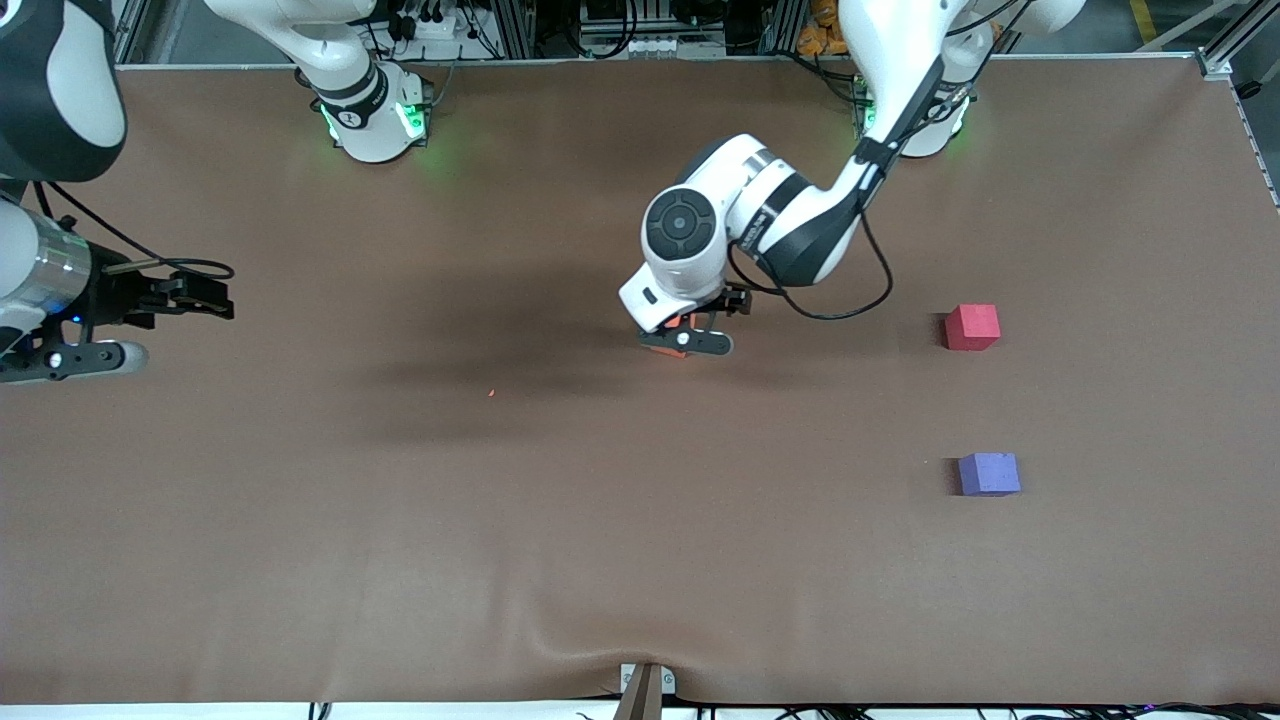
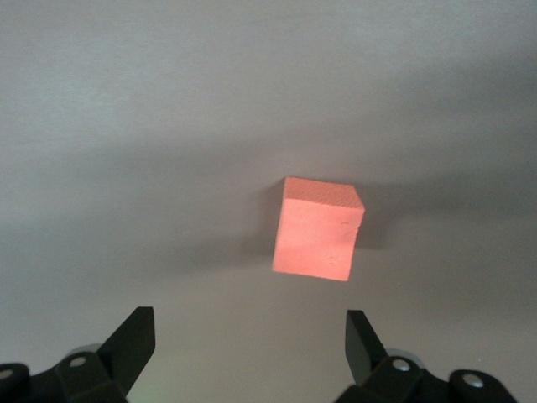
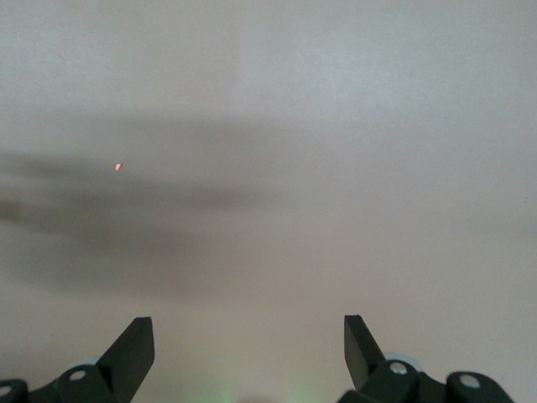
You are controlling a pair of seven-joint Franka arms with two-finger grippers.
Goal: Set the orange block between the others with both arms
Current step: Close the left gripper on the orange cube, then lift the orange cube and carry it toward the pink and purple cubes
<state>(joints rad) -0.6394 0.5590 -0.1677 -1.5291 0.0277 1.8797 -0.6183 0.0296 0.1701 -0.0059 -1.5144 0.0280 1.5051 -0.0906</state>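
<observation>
My left claw (image 2: 250, 344) hangs over the orange block (image 2: 317, 227) in the middle of the brown table (image 1: 400, 520). Its fingers are spread wide and hold nothing. The block sits on the table well below them, not touching either one. My right claw (image 3: 249, 344) waits at the right arm's end of the table, also wide and empty. The red block (image 1: 972, 327) and the purple block (image 1: 989, 474) sit toward the left arm's end, well apart from the orange one. The purple block is nearer the front camera.
</observation>
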